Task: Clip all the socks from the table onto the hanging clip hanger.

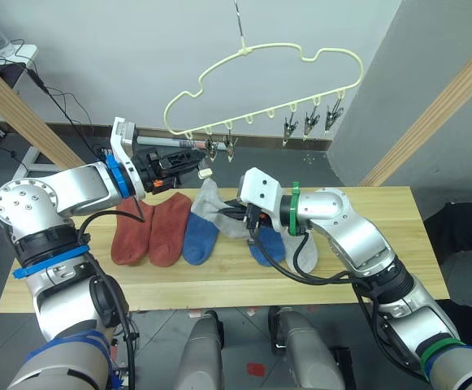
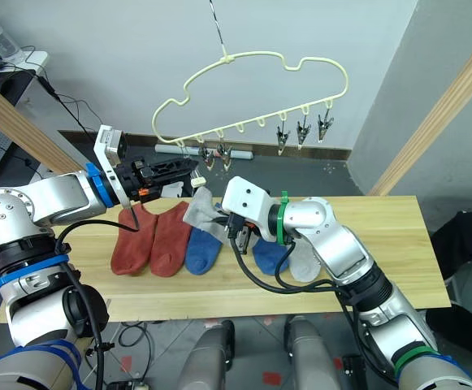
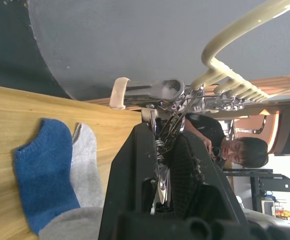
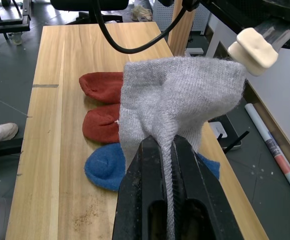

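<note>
Right gripper (image 4: 167, 150) clenched on soft light-grey knit sock (image 4: 177, 100), lifted off table's far edge; left gripper (image 1: 193, 159) clamps metal clip (image 3: 159, 92) of pale-yellow cloud-shaped hanger (image 1: 260, 81).

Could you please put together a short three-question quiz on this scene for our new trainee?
1. True or false: the right gripper is pinching a grey sock.
2. Which colour are the two socks lying nearest the left arm on the table? A) blue B) rust-red C) grey
3. Fill in: the left gripper is squeezing a ____ at the left end of the hanger.

Key: 1 true. 2 B, the rust-red socks. 3 clip.
</note>
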